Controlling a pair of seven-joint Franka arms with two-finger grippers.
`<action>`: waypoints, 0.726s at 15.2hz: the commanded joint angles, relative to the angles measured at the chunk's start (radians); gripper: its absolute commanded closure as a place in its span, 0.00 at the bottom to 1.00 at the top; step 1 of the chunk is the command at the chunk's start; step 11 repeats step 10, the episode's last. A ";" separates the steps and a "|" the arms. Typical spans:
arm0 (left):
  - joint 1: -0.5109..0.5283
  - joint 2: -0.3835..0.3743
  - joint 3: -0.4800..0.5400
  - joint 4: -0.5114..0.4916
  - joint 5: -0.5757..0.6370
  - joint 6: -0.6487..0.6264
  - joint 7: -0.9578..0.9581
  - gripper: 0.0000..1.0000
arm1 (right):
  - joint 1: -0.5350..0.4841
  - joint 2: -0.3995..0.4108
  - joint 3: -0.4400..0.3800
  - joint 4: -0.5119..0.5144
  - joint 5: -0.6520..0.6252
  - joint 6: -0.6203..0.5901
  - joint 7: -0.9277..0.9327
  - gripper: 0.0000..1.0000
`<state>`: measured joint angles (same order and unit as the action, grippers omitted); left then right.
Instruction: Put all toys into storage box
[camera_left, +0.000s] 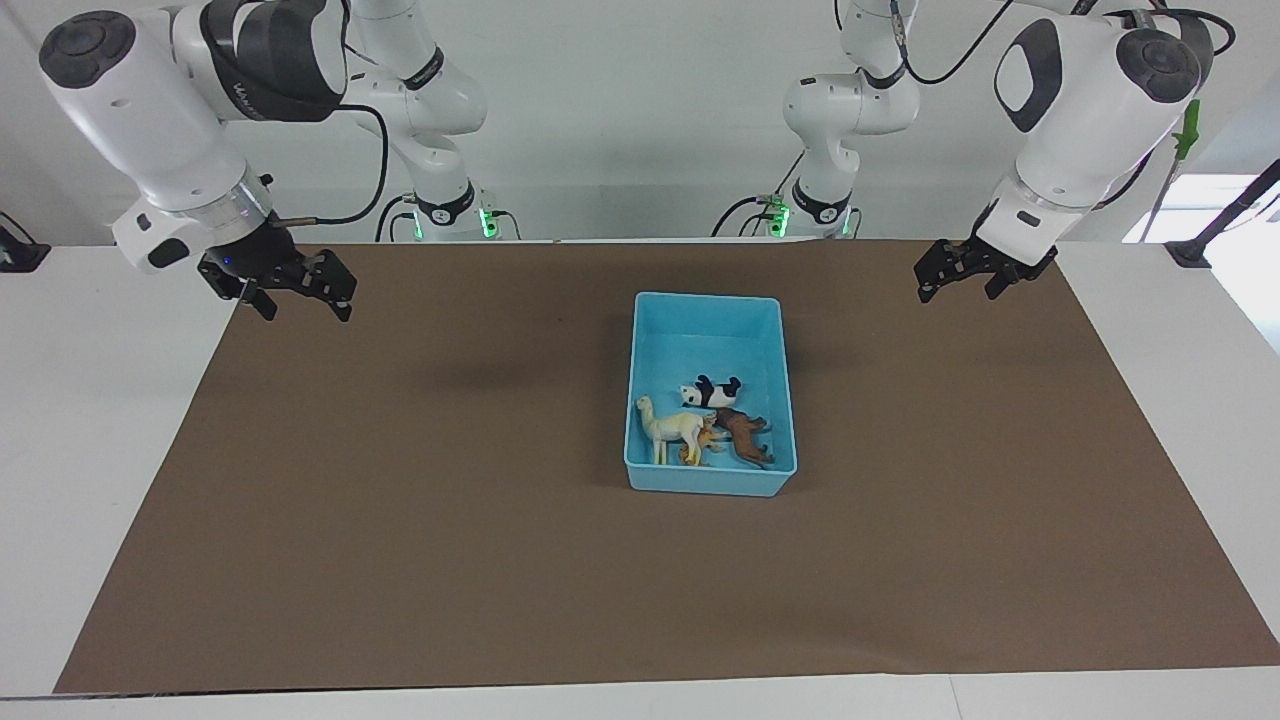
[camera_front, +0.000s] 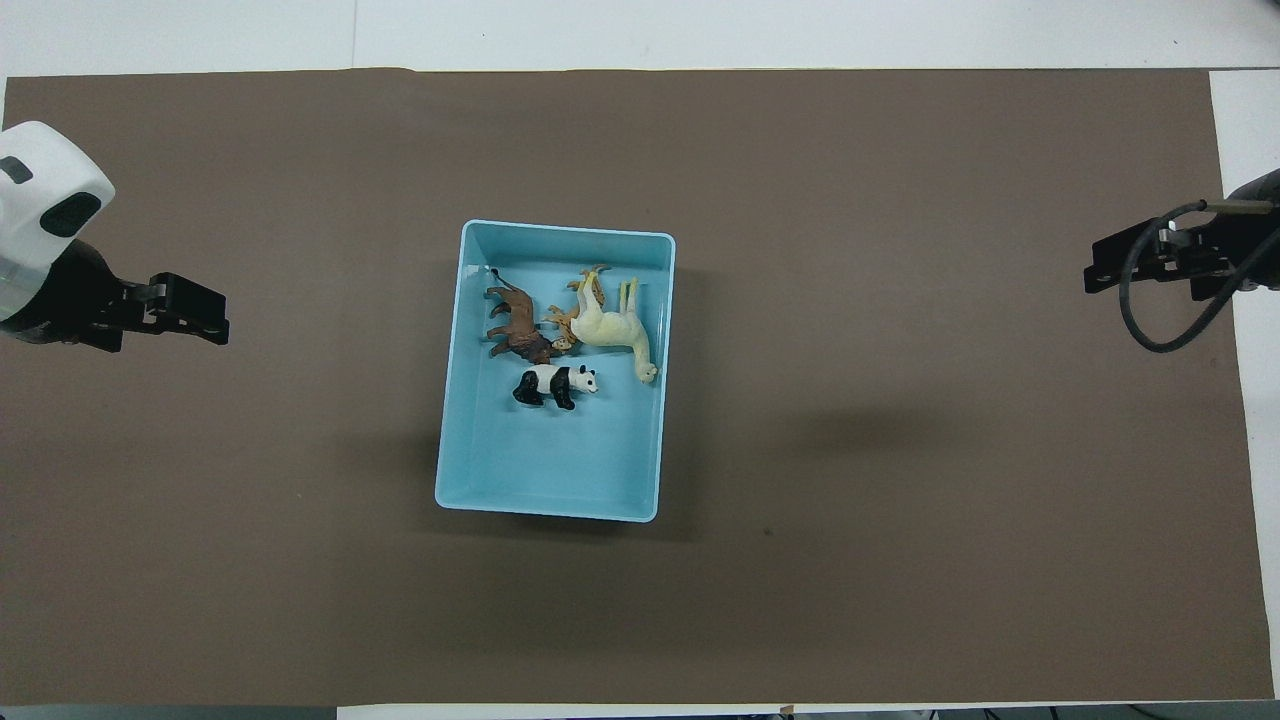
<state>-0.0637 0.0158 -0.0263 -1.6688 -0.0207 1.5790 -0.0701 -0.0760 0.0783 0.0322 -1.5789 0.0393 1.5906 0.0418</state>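
Note:
The light blue storage box (camera_left: 705, 330) stands mid-table on the brown mat. All four toys lie in the part of it farther from the robots: panda (camera_left: 712, 391), cream alpaca (camera_left: 668, 427), brown lion (camera_left: 745, 433), and orange tiger (camera_left: 700, 447), mostly hidden under the alpaca. In the overhead view the box (camera_front: 550, 470) holds the panda (camera_front: 555, 384), lion (camera_front: 515, 330), alpaca (camera_front: 612, 325) and a bit of the tiger (camera_front: 563, 322). My left gripper (camera_left: 957, 295) (camera_front: 215, 318) is open, empty, raised over the mat's edge. My right gripper (camera_left: 306, 312) (camera_front: 1095, 270) is open, empty, raised over the mat's other end.
The brown mat (camera_left: 450, 500) covers most of the white table (camera_left: 100, 450). The half of the box nearer the robots is bare. Both arms wait well apart from the box.

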 joint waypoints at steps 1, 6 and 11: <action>0.005 0.015 -0.015 0.032 0.022 -0.025 0.015 0.00 | -0.019 -0.037 0.011 -0.052 0.005 -0.003 -0.011 0.00; 0.005 0.015 -0.014 0.046 0.022 -0.002 0.023 0.00 | -0.019 -0.055 0.011 -0.093 -0.047 0.057 -0.013 0.00; 0.004 0.013 -0.015 0.044 0.019 0.007 0.021 0.00 | -0.005 -0.055 0.014 -0.092 -0.131 0.062 -0.039 0.00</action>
